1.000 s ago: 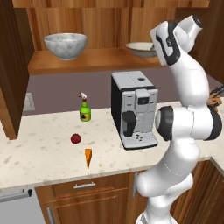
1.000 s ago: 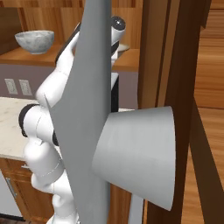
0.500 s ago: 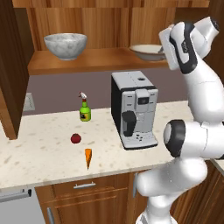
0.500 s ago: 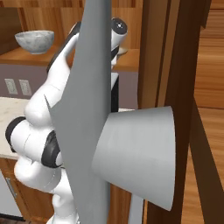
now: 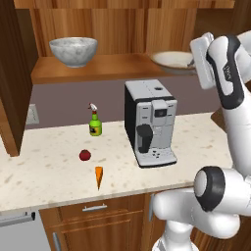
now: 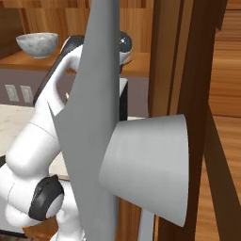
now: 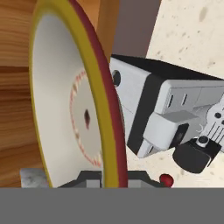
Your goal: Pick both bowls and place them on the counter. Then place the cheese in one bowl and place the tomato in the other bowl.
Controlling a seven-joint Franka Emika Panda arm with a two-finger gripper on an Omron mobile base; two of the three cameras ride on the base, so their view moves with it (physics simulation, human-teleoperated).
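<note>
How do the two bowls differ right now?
The grey bowl is deep, rounded and marbled; the tan bowl is wide and shallow with a pale inside. The grey bowl sits free at the shelf's left; the tan bowl is at its right, its rim clamped in the shut end effector. Both are over the shelf, not on the counter.

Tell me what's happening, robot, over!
Gripper shut on shallow bowl rim, up at the shelf. Marbled bowl on shelf too. Cheese and tomato waiting on counter. Coffee machine stands right below.
</note>
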